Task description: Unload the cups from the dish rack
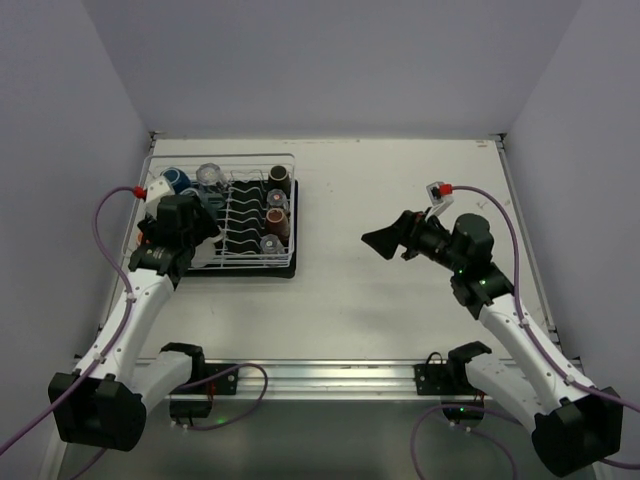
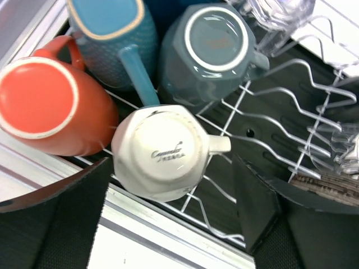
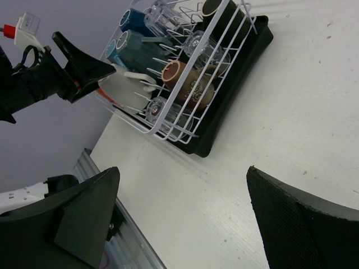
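The white wire dish rack (image 1: 292,262) on its black tray stands at the table's left. In the left wrist view an upside-down cream mug (image 2: 160,151) sits near the rack's edge, with an orange mug (image 2: 47,106), a light blue mug (image 2: 112,39), a grey mug (image 2: 210,47) and a glass tumbler (image 2: 277,11) around it. My left gripper (image 2: 171,168) is open, one finger on each side of the cream mug, not closed on it. Brown cups (image 1: 276,220) lie in the rack's right row. My right gripper (image 1: 385,242) is open and empty above the bare table, right of the rack.
The rack (image 3: 216,120) and the left gripper (image 3: 84,70) show in the right wrist view. A metal rail (image 1: 330,372) runs along the table's near edge. Grey walls close the left, right and far sides. Wire prongs (image 2: 286,120) stand right of the cream mug.
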Robot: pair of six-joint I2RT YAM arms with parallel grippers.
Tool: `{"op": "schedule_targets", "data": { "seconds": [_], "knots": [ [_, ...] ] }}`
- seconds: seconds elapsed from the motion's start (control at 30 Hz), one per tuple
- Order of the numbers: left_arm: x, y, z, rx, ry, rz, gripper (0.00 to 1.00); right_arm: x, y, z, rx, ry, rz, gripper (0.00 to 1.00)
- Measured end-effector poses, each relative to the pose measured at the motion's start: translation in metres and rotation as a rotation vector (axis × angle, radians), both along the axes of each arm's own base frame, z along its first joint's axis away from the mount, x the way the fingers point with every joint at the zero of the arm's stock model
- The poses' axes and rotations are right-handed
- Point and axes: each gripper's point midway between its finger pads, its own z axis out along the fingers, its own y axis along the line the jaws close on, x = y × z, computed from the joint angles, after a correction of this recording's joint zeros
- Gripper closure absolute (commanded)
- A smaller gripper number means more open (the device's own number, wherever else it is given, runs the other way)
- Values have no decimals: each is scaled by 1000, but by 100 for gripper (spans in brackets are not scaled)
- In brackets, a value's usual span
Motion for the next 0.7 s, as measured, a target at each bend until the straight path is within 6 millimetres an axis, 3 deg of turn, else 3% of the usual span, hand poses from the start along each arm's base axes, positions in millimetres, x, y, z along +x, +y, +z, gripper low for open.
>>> {"op": "schedule_targets", "data": {
  "seconds": [0.07,0.7],
  "knots": [
    [0,-5,-1,-6,10,-35,0,0,1,0,-2,-1,2,2],
    [0,-6,-22,131,177,-200,0,3,-1,-2,-25,-21,-15,2]
  ]
}}
